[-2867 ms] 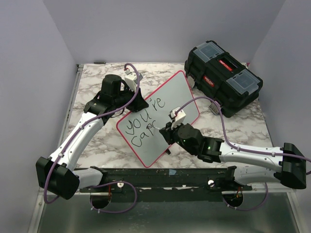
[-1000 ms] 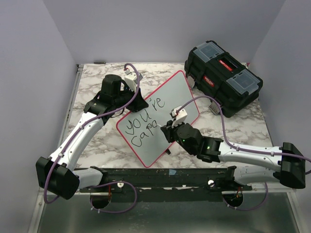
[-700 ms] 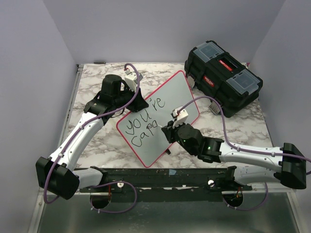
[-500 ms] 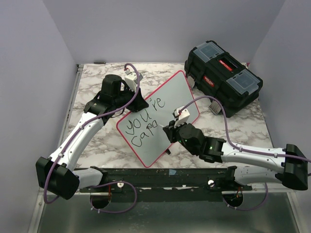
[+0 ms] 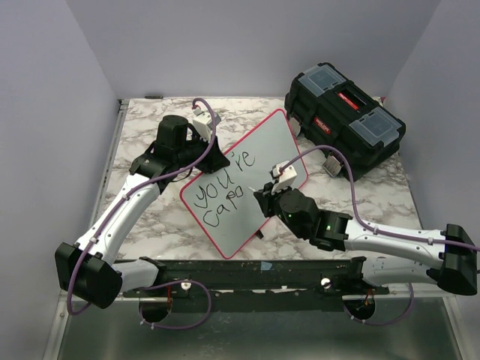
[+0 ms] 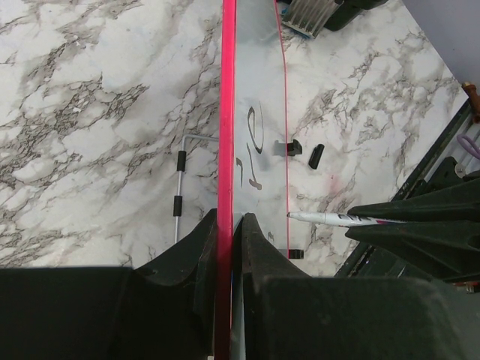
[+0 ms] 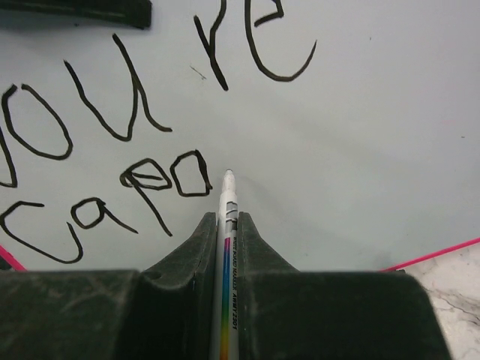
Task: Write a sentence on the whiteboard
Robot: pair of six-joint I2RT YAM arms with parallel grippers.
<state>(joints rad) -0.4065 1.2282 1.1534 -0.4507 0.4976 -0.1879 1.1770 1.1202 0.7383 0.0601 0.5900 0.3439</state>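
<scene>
On the whiteboard [image 5: 274, 142] we read "you're capa"; left jaws clamp its rim, right jaws clamp a marker [image 7: 227, 247]

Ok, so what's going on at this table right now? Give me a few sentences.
A robot is writing on a whiteboard. The left gripper is shut on the board's red edge, holding it tilted up. The right gripper is shut on a marker, whose tip is held just off the board just right of the last letter. The sentence reads "you're" with "capa" beneath it, so it is not yet finished.
</scene>
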